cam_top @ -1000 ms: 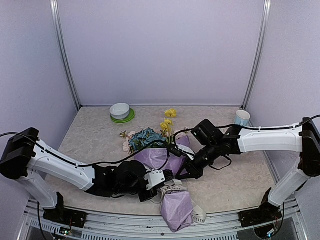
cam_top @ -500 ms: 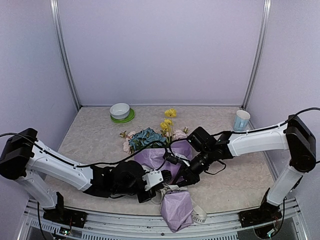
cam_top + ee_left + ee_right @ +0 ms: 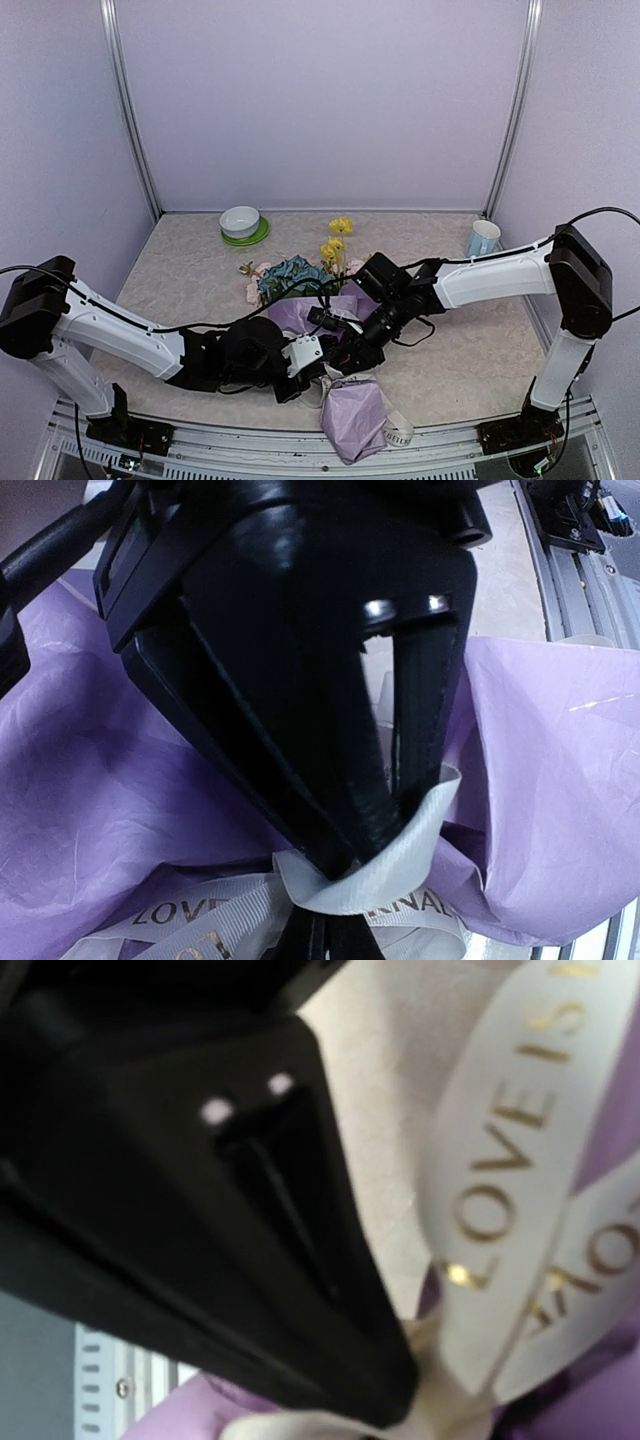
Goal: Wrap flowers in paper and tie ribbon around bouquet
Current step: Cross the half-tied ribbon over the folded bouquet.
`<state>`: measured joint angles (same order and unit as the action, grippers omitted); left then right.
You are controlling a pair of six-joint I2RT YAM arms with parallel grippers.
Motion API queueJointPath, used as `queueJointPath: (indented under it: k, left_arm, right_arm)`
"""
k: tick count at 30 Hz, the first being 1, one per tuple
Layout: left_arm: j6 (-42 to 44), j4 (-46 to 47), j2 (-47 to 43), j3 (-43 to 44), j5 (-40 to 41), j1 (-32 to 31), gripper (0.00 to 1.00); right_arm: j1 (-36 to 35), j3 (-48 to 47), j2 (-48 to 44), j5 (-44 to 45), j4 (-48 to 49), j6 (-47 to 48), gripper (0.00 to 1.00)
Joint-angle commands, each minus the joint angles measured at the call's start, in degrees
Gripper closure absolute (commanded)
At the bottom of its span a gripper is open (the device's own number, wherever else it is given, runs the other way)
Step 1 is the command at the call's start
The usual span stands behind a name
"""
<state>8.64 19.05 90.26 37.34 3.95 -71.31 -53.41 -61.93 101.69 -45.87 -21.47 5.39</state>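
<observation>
Evidently the wrapping is looking done: the flowers are lying in the middle of the worktop, toward its near edge. Their stems are sitting bundled in the paper, the blue and yellow heads are pointing at the far edge, and the paper's tail is reaching past the near edge. The ribbon is going around the narrow waist of the bouquet, and lettered loops of it are lying against the paper there.

The left jaws are clenching a fold of the ribbon at their tips, right at that waist. The right jaws are meeting the same spot from the other side, with ribbon touching their tip. I cannot tell whether they are pinching it or letting it go.

Judging by this, the tying is under way. The ribbon is circling the bundle, but no finished knot or bow is showing, so tightening and letting go are remaining.
</observation>
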Motion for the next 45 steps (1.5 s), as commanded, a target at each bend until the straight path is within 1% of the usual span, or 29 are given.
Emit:
queueJointPath:
  k: [1,6,12,14,15,16,18,20,23,26,30,32,33,36,41,44,45]
  left_arm:
    - [-1.24,2.54,-1.47,-1.17,-1.59,0.77,0.96]
    - [-1.56,3.03,-1.48,-1.48,-1.88,1.11,0.96]
    - [-2.21,4.85,-2.31,-2.21,-3.68,1.55,0.96]
    - [-2.43,5.16,-2.57,-2.36,-4.0,1.68,0.96]
    - [-2.51,5.21,-2.73,-2.44,-4.28,1.76,0.96]
    - [-2.57,5.22,-2.91,-2.57,-4.44,1.83,0.96]
    - [-2.74,5.17,-3.27,-2.9,-4.48,1.93,0.96]
    - [-2.71,4.98,-3.77,-3.28,-4.38,2.07,0.96]
    - [-3.04,4.48,-4.78,-3.95,-4.15,2.46,0.95]
    - [-3.18,3.84,-6.14,-4.61,-3.75,2.87,0.87]
    - [-2.28,1.84,-8.0,-4.46,-3.97,2.94,0.66]
    - [-1.14,0.6,-8.94,-4.03,-4.57,2.97,0.6]
    - [-0.44,0.34,-9.1,-3.99,-4.84,2.9,0.58]
    - [1.19,-0.23,-8.69,-3.69,-4.51,2.58,0.58]
    - [1.63,1.34,-7.52,-3.16,-4.57,1.59,0.58]
    - [3.04,1.0,-6.29,-2.04,-2.46,-0.11,0.58]
    - [3.67,0.12,-5.55,-1.26,-1.4,-1.01,0.57]
  right_arm:
    - [-1.65,-1.5,1.4,2.36,-3.72,3.17,0.8]
    - [-1.92,-1.4,0.68,2.72,-5.09,3.96,0.72]
    - [-2.81,-1.03,0.2,7.51,-4.22,2.51,0.64]
    - [-3.45,-1.17,0.42,9.26,-4.15,2.27,0.64]
    - [-3.69,-1.27,0.48,10.09,-4.15,2.19,0.66]
    - [-3.75,-1.38,0.44,10.76,-4.18,2.05,0.7]
    - [-3.72,-1.42,0.09,12.16,-4.32,1.57,0.84]
    - [-3.77,-1.39,-0.44,13.14,-4.49,1.24,0.94]
    - [-3.71,-1.46,-1.4,14.14,-4.53,0.12,1.0]
    - [-3.65,-1.84,-2.11,15.17,-4.74,-0.73,1.0]
    - [-3.54,-2.27,-3.53,14.71,-4.79,-1.42,1.0]
    - [-3.41,-2.6,-4.43,14.61,-5.0,-1.82,1.0]
    - [-3.24,-2.77,-4.83,14.7,-5.14,-1.99,1.0]
    - [-2.76,-2.69,-5.65,15.52,-5.19,-2.75,1.0]
    - [-2.37,-1.98,-5.98,16.13,-4.96,-3.95,0.96]
    - [-2.27,-1.8,-5.84,16.66,-5.32,-4.24,0.89]
    - [-2.27,-1.72,-5.88,16.68,-5.33,-4.32,0.89]
